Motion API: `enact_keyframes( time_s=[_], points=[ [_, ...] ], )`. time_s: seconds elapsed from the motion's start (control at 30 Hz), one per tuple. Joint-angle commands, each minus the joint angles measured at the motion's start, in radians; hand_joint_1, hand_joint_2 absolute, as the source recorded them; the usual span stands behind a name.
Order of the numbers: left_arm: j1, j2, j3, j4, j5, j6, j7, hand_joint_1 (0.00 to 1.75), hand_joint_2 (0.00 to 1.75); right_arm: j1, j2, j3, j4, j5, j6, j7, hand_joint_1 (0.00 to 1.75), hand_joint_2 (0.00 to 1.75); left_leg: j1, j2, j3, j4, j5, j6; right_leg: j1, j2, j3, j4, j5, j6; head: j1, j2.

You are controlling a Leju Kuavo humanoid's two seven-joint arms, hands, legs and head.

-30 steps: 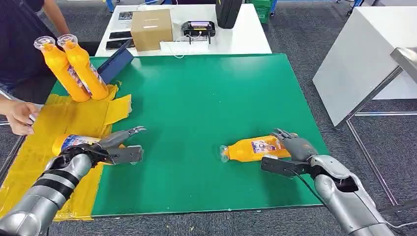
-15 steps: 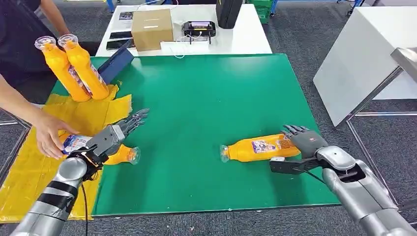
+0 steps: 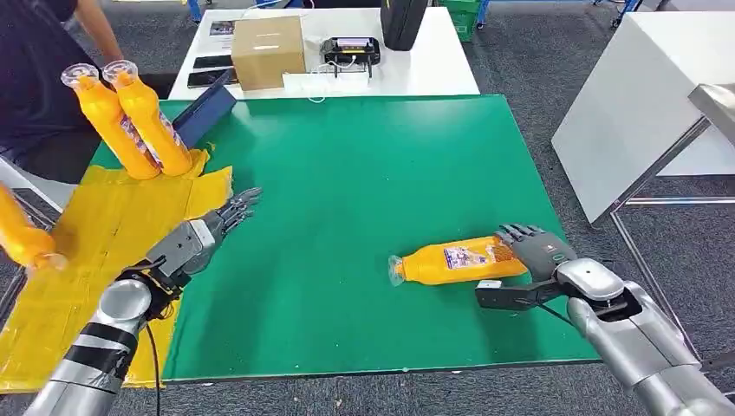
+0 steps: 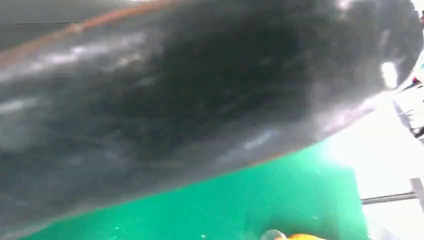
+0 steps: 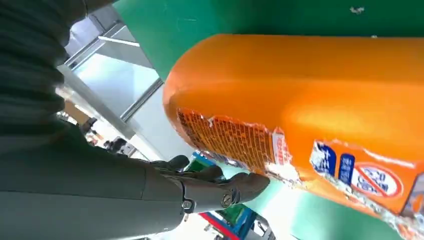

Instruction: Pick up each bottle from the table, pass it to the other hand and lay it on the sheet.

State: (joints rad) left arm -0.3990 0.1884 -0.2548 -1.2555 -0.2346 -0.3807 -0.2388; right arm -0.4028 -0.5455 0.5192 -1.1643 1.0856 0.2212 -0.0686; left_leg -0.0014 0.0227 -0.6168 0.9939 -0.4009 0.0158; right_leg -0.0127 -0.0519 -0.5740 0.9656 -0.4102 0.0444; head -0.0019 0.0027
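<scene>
Right hand [image 3: 530, 247]: fingers cupped around base of lying orange plastic bottle [image 3: 455, 261], grasp forming for pickup. Left hand [image 3: 201, 236]: released, spread, empty over yellow sheet [image 3: 130, 212].

The bottle [image 5: 320, 115] label's print (blue and orange) is unreadable.

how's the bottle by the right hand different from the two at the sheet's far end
The bottle by the right hand lies on its side on the green mat; the two bottles stand leaning together on the yellow sheet. It lies alone; they touch. All are orange, labelled.
</scene>
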Motion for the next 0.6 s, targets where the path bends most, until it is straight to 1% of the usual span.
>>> enact_keyframes(
  time_s=[0.03,0.1,0.13,0.17,0.2,0.23,0.3,0.33,0.37,0.4,0.43,0.47,0.5,0.53,0.57,0.6],
  points=[
    [-0.052,-0.034,-0.038,0.022,0.003,-0.001,0.005,0.0,0.0,-0.032,0.0,0.128,0.198,0.006,0.036,-0.085,0.0,1.75,0.002,-0.003,0.003,0.0,-0.001,-0.001,0.001,0.001,0.005,-0.001,-0.001,-0.001,0.0,0.0],
    [-0.06,-0.043,-0.039,0.029,0.014,-0.001,0.001,0.0,0.0,-0.01,0.018,0.153,0.237,0.013,0.012,-0.093,0.0,1.75,0.002,-0.004,0.004,-0.001,-0.001,-0.001,0.001,0.001,0.006,-0.002,-0.001,-0.001,0.0,0.0],
    [-0.063,-0.047,-0.036,0.034,0.025,-0.006,0.004,0.0,0.0,-0.004,0.037,0.157,0.26,0.023,-0.007,-0.076,0.0,1.75,0.002,-0.004,0.004,-0.001,-0.001,-0.001,0.002,0.001,0.005,-0.002,-0.001,-0.001,0.0,0.0],
    [-0.065,-0.052,-0.037,0.036,0.025,-0.004,0.004,0.0,0.0,0.001,0.055,0.171,0.28,0.028,-0.002,-0.081,0.0,1.75,0.003,-0.005,0.006,-0.001,-0.001,-0.001,0.002,0.001,0.008,-0.003,-0.001,-0.002,0.0,0.0],
    [-0.085,-0.064,-0.05,0.038,0.021,-0.003,0.009,0.0,0.0,-0.008,0.086,0.198,0.314,0.039,0.004,-0.083,1.47,1.75,0.003,-0.003,0.004,-0.001,-0.001,-0.001,0.002,0.001,0.005,-0.003,0.0,-0.001,0.001,0.0],
    [-0.091,-0.068,-0.056,0.038,0.022,0.0,0.017,0.0,0.0,-0.015,0.091,0.22,0.327,0.039,0.008,-0.087,1.75,1.75,0.003,-0.004,0.006,-0.001,-0.001,-0.001,0.002,0.002,0.007,-0.003,-0.001,-0.002,0.0,0.0],
    [-0.098,-0.07,-0.06,0.045,0.028,0.001,0.023,0.0,0.0,-0.015,0.075,0.233,0.323,0.013,0.035,-0.102,1.75,1.75,0.004,-0.004,0.008,-0.001,-0.001,-0.002,0.003,0.002,0.009,-0.004,-0.001,-0.002,0.0,0.0],
    [-0.103,-0.07,-0.062,0.051,0.031,0.004,0.022,0.0,0.0,-0.014,0.067,0.242,0.31,0.006,0.033,-0.102,1.75,1.75,0.004,-0.002,0.008,-0.001,-0.001,-0.001,0.003,0.002,0.008,-0.004,0.0,-0.002,0.0,0.0],
    [-0.103,-0.068,-0.064,0.055,0.031,0.007,0.018,0.0,0.0,-0.014,0.059,0.249,0.305,-0.001,0.037,-0.104,1.75,1.75,0.003,-0.003,0.008,-0.001,-0.001,-0.001,0.002,0.002,0.007,-0.003,-0.001,-0.002,0.0,0.0],
    [-0.1,-0.065,-0.063,0.057,0.032,0.008,0.016,0.0,0.0,-0.011,0.054,0.249,0.304,-0.009,0.04,-0.103,1.75,1.75,0.003,-0.004,0.007,-0.001,0.0,-0.001,0.002,0.0,0.007,-0.003,0.0,-0.002,0.0,0.0],
    [-0.103,-0.066,-0.064,0.059,0.033,0.009,0.013,0.0,0.0,-0.012,0.052,0.256,0.298,-0.012,0.039,-0.102,1.75,1.75,0.003,-0.003,0.009,-0.001,0.0,-0.001,0.002,0.0,0.008,-0.003,-0.001,-0.002,0.003,0.0],
    [-0.104,-0.069,-0.065,0.057,0.033,0.009,0.012,0.0,0.0,-0.014,0.053,0.262,0.295,-0.013,0.043,-0.101,1.75,1.75,0.004,-0.002,0.01,-0.001,-0.001,-0.001,0.003,0.002,0.01,-0.005,0.0,-0.002,0.002,0.0],
    [-0.1,-0.066,-0.062,0.058,0.035,0.009,0.013,0.0,0.0,-0.01,0.048,0.261,0.293,-0.021,0.049,-0.096,1.75,1.75,0.003,-0.002,0.011,-0.001,-0.001,-0.001,0.002,0.001,0.01,-0.003,0.0,-0.002,0.002,0.0],
    [-0.105,-0.07,-0.064,0.057,0.037,0.007,0.013,0.0,0.0,-0.012,0.049,0.266,0.288,-0.021,0.048,-0.096,1.75,1.75,0.003,-0.004,0.013,-0.002,0.0,-0.001,0.002,0.001,0.012,-0.004,-0.001,-0.002,0.002,0.0],
    [-0.102,-0.068,-0.063,0.055,0.036,0.009,0.011,0.0,0.0,-0.01,0.045,0.265,0.287,-0.023,0.05,-0.095,1.75,1.75,0.003,-0.002,0.013,-0.001,0.0,-0.001,0.002,0.001,0.011,-0.003,0.0,-0.002,0.003,0.0],
    [-0.1,-0.067,-0.062,0.059,0.035,0.011,0.009,0.0,0.0,-0.005,0.039,0.267,0.286,-0.025,0.05,-0.094,1.75,1.75,0.004,-0.004,0.014,-0.001,0.0,-0.001,0.003,0.001,0.013,-0.004,-0.001,-0.002,0.002,0.0]
  ],
)
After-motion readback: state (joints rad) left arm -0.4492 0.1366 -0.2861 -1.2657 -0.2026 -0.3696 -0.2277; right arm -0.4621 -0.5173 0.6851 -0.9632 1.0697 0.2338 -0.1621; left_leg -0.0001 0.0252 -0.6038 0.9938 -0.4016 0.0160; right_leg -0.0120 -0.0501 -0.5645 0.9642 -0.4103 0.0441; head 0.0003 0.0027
